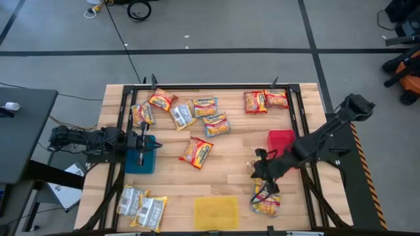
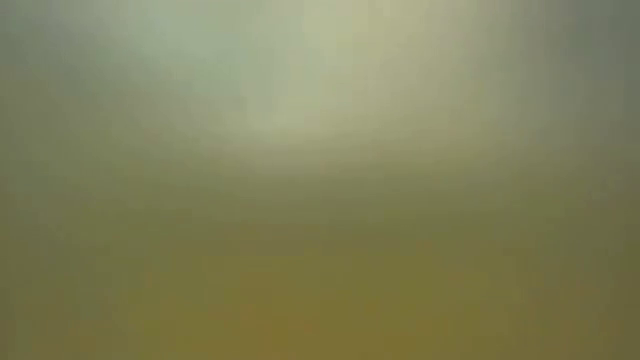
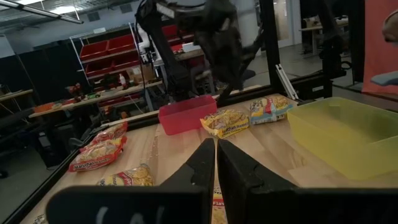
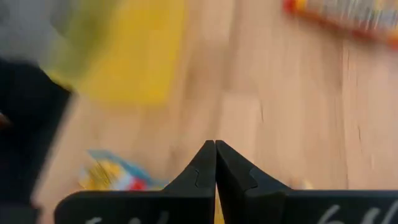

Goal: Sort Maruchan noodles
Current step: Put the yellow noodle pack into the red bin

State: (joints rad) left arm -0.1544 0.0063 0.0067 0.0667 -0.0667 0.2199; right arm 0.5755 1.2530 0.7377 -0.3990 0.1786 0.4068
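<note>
**A:** On the wooden table [image 1: 230, 187], where do the Maruchan noodles [image 1: 215, 123] lie?

**B:** Scattered. Most sit along the far edge, one packet [image 1: 196, 152] lies alone mid-table, two silvery ones [image 1: 142, 206] are at the near left corner, and a yellow-orange packet [image 1: 267, 202] lies near the right corner, just beside the yellow tray [image 1: 216, 212].

**A:** And the claws?

**B:** The right gripper [image 1: 261, 172] hangs above that yellow-orange packet with its fingers pressed together. I see nothing between them. The left gripper [image 1: 140, 145] waits over the blue tray [image 1: 139, 162], fingers also together and empty.

**A:** How will a packet handle?

**B:** My guess is light, with a slick, crinkly wrapper over a brittle noodle block — a hard squeeze across the middle could crack it. I'd take hold at a short end or a corner where the wrapper's seam gives the fingers something to bite. Lying flat, it offers little edge, so the fingers would need to open and come down astride it.

**A:** Do the views differ?

**B:** Yes. The overhead view alone lays out all the packets and the three trays. The left wrist view shows the red tray [image 3: 186, 114] has raised walls and that the packets are plump, not flat. The right wrist view shows the closed fingertips [image 4: 200, 163] over bare wood — the low view gives nothing legible.
</note>
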